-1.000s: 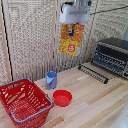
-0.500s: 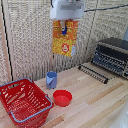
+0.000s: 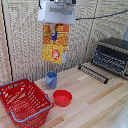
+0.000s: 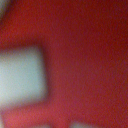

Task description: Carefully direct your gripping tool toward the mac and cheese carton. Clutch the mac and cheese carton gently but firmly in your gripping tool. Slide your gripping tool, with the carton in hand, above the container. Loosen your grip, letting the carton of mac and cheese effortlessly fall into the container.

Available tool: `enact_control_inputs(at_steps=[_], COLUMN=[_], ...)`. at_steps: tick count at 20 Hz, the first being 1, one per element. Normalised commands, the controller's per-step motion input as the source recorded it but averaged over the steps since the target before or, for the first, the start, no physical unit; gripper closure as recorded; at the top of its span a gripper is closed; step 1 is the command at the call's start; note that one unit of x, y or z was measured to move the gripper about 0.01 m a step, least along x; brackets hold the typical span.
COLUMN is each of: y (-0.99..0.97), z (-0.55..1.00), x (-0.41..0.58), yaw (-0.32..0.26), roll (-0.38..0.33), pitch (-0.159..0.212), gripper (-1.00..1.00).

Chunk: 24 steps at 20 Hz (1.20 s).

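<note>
- Container [image 3: 22,102]: red plastic-mesh basket with a blue-grey rim, standing on the pale wooden table [image 3: 95,107] at the exterior view's near left; open top facing up, walls a lattice of small square holes.
- Red bowl [image 3: 62,97]: small, round, smooth-sided, on the table just beside the basket toward the exterior view's right, apart from it.
- Blue cup [image 3: 51,79]: short upright cylinder, matte, behind the bowl and near the basket's far corner.
- Mac and cheese carton [image 3: 55,44]: flat orange-yellow cardboard box with red and white print, held in the air well above the cup, clear of the table; long axis near vertical, slightly tilted, broad printed face toward the exterior camera.
- Gripping tool [image 3: 55,31]: white boxy end of the arm at the top of the scene, pale fingers closed on the carton's upper part (carton hanging below it).
- Wrist view: a blurred red field with a few pale patches, too soft to identify.
- Toaster oven [image 3: 112,55]: dark metal box with a glass front, far at the exterior view's right.
- Back wall [image 3: 22,40]: beige ribbed panelling, vertical grooves.
</note>
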Motion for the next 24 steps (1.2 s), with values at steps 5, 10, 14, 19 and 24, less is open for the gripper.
enact_control_inputs(at_steps=[5,10,14,19,24], y=[0.87,0.93,0.98,0.68,0.40], z=[-0.19,-0.49,-0.62,-0.52,-0.60], x=[0.177,0.227,0.086,-0.004,0.000], yaw=[-0.071,-0.060,-0.055,-0.096,-0.112], roll=[0.044,0.002,-0.008,-0.124,-0.188], pitch=[0.027,0.000,-0.011,-0.075,-0.132], gripper=[1.00,1.00,1.00,1.00,1.00])
